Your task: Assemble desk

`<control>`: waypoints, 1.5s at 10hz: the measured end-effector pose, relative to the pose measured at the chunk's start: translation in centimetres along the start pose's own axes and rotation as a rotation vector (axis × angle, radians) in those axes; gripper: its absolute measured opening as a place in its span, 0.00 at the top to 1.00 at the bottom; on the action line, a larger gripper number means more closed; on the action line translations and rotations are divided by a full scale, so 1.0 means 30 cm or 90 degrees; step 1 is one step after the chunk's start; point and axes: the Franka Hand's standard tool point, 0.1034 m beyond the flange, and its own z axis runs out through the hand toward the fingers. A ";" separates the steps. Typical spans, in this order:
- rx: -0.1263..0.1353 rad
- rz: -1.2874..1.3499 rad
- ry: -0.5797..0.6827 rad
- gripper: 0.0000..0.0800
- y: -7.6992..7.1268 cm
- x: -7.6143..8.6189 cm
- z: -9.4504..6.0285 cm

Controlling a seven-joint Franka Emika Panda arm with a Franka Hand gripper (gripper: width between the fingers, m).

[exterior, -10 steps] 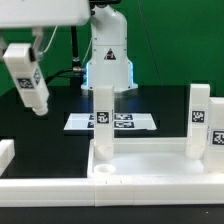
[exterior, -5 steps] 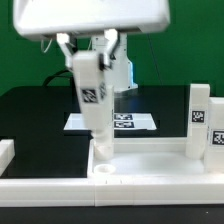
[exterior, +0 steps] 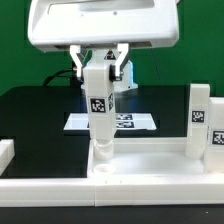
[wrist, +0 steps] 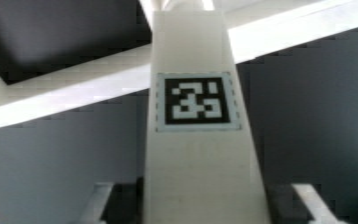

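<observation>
Desk leg [exterior: 99,112] is upright, long axis vertical, tag facing the camera, its foot still in the air above the tabletop's [exterior: 150,165] near corner socket at 7 o'clock in the exterior view. Gripper [exterior: 99,70] is closed on the leg's top end. A second leg [exterior: 201,118] stands upright at 3 o'clock. Marker board [exterior: 135,122] lies behind on the black table [exterior: 40,110]; green backdrop.
</observation>
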 end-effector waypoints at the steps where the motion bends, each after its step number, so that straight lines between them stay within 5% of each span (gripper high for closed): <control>1: 0.004 -0.002 0.015 0.64 -0.017 0.021 -0.010; 9: 0.004 0.017 0.089 0.64 -0.062 -0.013 0.029; 15: -0.011 0.004 0.075 0.64 -0.017 -0.049 0.071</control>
